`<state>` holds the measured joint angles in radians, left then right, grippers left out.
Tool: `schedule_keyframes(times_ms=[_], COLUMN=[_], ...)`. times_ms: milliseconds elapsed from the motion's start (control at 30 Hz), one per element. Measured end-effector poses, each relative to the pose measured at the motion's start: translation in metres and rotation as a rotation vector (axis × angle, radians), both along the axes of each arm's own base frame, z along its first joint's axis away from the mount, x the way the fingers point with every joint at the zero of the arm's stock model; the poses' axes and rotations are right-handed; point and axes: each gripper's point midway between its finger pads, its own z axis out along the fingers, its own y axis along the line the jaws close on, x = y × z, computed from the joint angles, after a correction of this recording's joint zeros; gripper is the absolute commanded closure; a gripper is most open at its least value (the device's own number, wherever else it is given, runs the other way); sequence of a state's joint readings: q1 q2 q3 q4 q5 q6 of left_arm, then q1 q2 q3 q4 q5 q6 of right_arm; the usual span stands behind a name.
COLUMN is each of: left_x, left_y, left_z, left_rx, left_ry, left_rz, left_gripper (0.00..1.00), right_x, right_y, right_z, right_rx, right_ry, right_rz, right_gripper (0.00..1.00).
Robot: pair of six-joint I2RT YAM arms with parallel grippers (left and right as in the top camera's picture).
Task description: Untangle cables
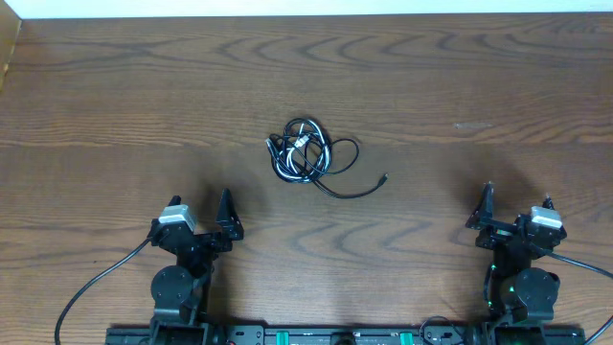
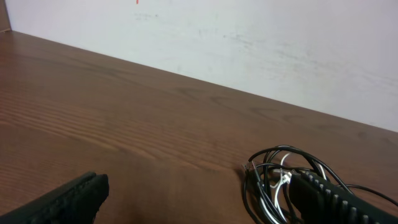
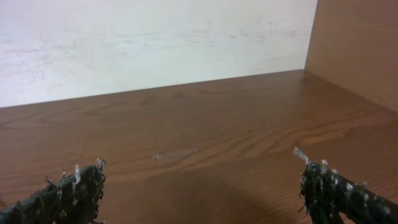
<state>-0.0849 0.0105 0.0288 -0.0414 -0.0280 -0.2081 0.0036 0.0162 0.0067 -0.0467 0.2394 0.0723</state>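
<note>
Findings: a tangled bundle of thin black cables (image 1: 305, 151), with a short white strand (image 1: 301, 141) caught in it, lies loosely coiled near the middle of the brown wood-grain surface (image 1: 115, 86), well apart from both arms. One black end trails out to the right and finishes in a small plug (image 1: 385, 177). The left jaws stand wide open and hold nothing. In the left wrist view the bundle shows beyond their right finger (image 2: 329, 196). The right jaws are likewise wide open and empty.
</note>
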Motion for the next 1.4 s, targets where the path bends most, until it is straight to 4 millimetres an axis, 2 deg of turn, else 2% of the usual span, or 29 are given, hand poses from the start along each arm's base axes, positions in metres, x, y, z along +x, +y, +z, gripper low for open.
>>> schedule_keyframes(times_ms=[1400], left_x=[0.0], left_y=[0.0053], left_z=[0.0011], left_rx=[0.003], left_ry=[-0.004], left_rz=[0.031], left_gripper=[0.02], right_x=[0.0], right_y=[0.0], right_z=[-0.0001], right_rx=[0.0], right_ry=[0.0], right_rz=[0.0], right_gripper=[0.01])
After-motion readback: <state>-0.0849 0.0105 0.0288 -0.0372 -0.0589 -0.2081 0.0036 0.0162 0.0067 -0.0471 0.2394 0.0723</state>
